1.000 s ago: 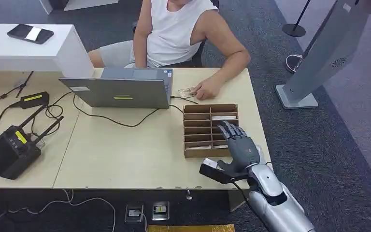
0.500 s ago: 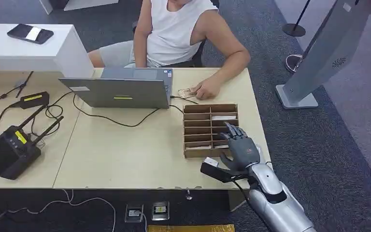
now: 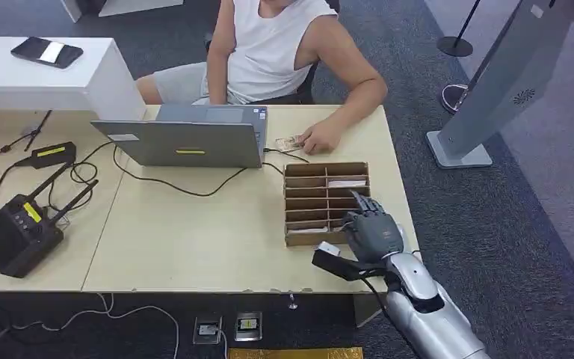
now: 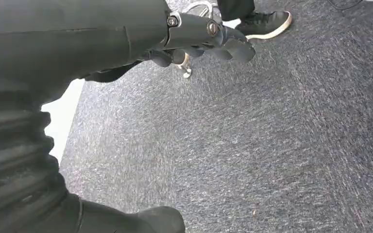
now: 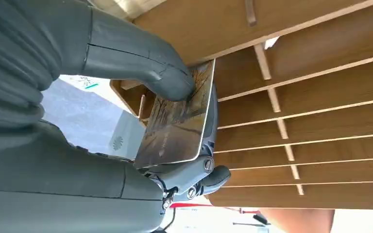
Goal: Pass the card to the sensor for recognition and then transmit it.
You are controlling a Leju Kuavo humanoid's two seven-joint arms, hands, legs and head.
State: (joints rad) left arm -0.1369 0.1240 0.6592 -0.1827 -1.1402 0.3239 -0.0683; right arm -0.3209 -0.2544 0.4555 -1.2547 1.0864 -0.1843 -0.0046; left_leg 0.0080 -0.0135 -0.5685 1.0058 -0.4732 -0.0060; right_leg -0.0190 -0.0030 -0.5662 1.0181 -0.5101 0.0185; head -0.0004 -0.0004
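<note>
- The right hand is hovering over the near right end of the wooden rack, close to the desk's right edge; in the right wrist view its thumb is pressing a card against the fingers beneath, so it is gripping the card.
- The card is sitting in that hand, just above the rack's slots, not yet clear of them as far as I can judge.
- The left hand is hanging beside the body over grey carpet, fingers extended and holding nothing.
- Progress, as I judge it: the picking-up is looking done or nearly so; showing the card to a sensor and handing it on are both remaining.
- Which object is serving as the sensor I cannot tell.
- A person is sitting at the far edge of the desk, one hand resting beside the laptop.
- Room: bare desk is lying left of the rack, cables are trailing toward the far left corner, and the rack's walls are crowding the fingers.
</note>
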